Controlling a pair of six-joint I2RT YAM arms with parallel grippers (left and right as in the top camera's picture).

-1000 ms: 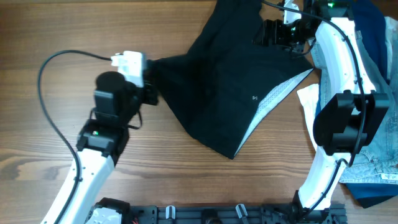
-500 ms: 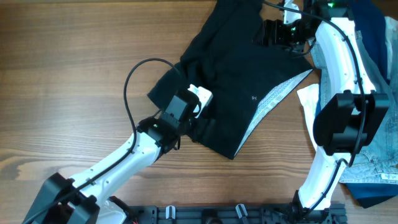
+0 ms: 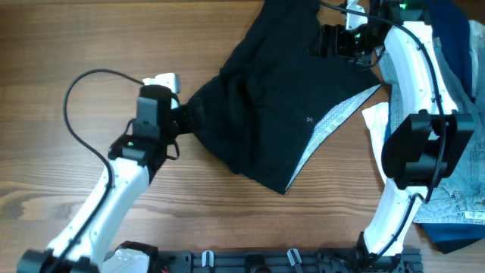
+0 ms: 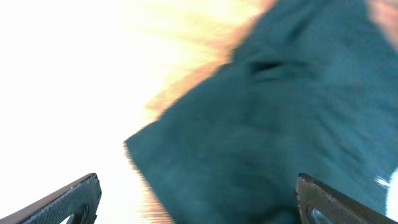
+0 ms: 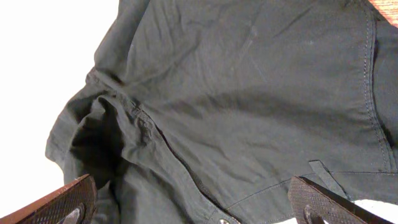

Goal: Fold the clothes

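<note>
The black shorts [image 3: 280, 98] lie spread in the middle of the table, with the white pocket lining [image 3: 333, 121] showing along their right edge. My left gripper [image 3: 184, 117] is at the shorts' left corner. In the blurred left wrist view it [image 4: 199, 208] stands open, with the shorts [image 4: 261, 137] under and between its fingers [image 4: 78, 199]. My right gripper [image 3: 326, 42] hovers over the waist end. In the right wrist view it [image 5: 196, 208] is open above the shorts [image 5: 236, 93], close to the waist button [image 5: 222, 221].
A pale blue denim garment [image 3: 458, 189] and a dark blue one [image 3: 455, 30] lie heaped at the right edge, behind my right arm. A white piece [image 3: 375, 117] lies next to the shorts' right side. Bare wood [image 3: 76, 38] spreads to the left.
My left gripper has opened and let go of the shorts' left corner. Its arm swung over the shorts' lower part and back to the left edge. The right arm has not moved.
</note>
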